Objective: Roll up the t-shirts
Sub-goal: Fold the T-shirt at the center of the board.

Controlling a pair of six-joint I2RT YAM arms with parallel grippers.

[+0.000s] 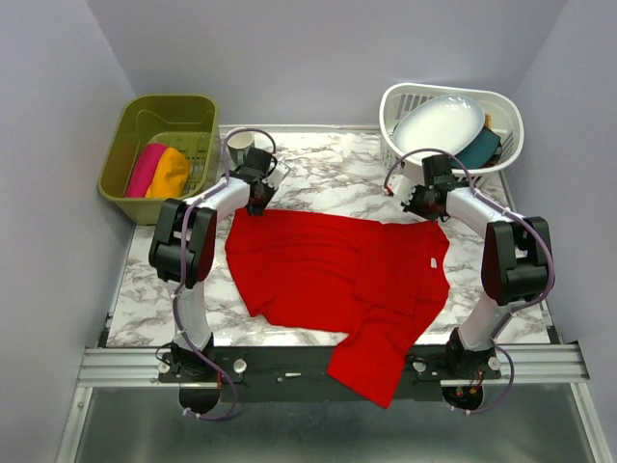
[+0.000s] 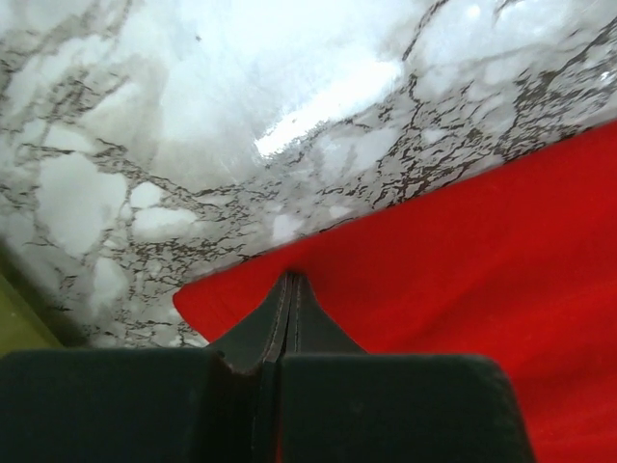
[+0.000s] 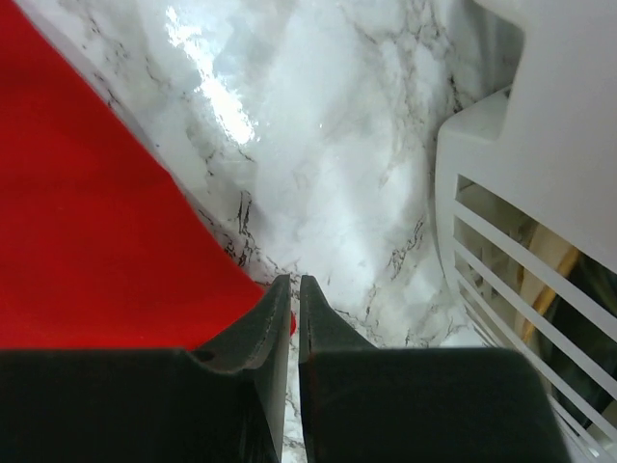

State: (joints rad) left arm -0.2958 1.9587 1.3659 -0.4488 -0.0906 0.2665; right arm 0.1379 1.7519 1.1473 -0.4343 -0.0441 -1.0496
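A bright red t-shirt [image 1: 337,275] lies spread flat on the marble table [image 1: 328,164], one sleeve hanging over the near edge. My left gripper [image 1: 258,207] is shut on its far left corner; in the left wrist view the fingertips [image 2: 291,277] meet on the red cloth [image 2: 482,270]. My right gripper [image 1: 416,205] sits at the far right corner. Its jaws [image 3: 294,280] stand a thin slit apart, with the tip of the red cloth [image 3: 87,222] showing in the slit. A rolled pink t-shirt [image 1: 145,169] and an orange one [image 1: 172,172] lie in the green basket [image 1: 164,101].
A white slatted basket [image 1: 453,89] at the back right holds a white bowl [image 1: 439,123] and a teal dish [image 1: 480,147]; its wall [image 3: 540,145] is close beside my right gripper. A mug [image 1: 239,147] stands behind my left gripper.
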